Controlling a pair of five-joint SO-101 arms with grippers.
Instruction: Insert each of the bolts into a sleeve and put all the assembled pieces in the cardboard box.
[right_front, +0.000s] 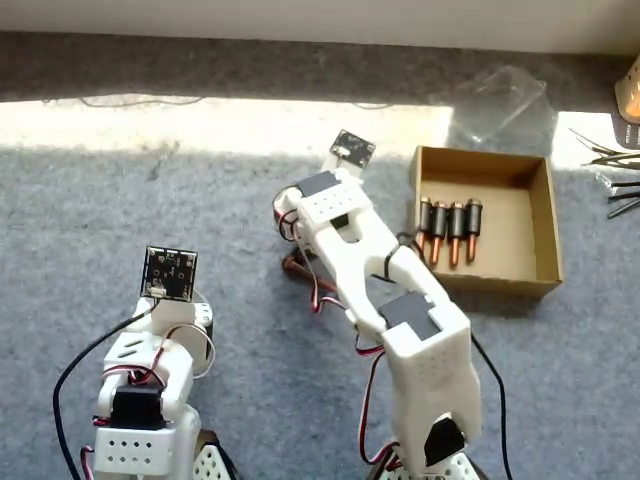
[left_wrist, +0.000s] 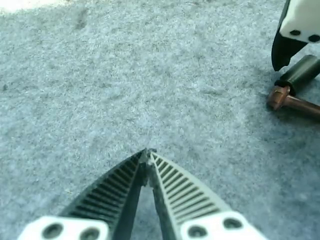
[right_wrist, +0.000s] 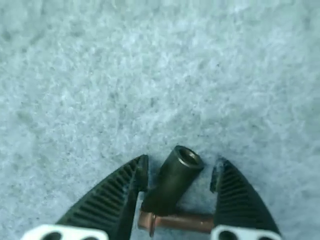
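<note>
Your right gripper hangs low over the grey felt table cover. Its jaws are spread wide on either side of a short dark metal sleeve, not clamped on it. A copper-coloured bolt lies crosswise at one end of the sleeve. Your left gripper is closed tip to tip on nothing. Four assembled pieces lie side by side in the brown cardboard box.

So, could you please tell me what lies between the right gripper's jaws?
In the right wrist view, a dark sleeve lies between the right gripper's open jaws, with a copper bolt beside it.
</note>
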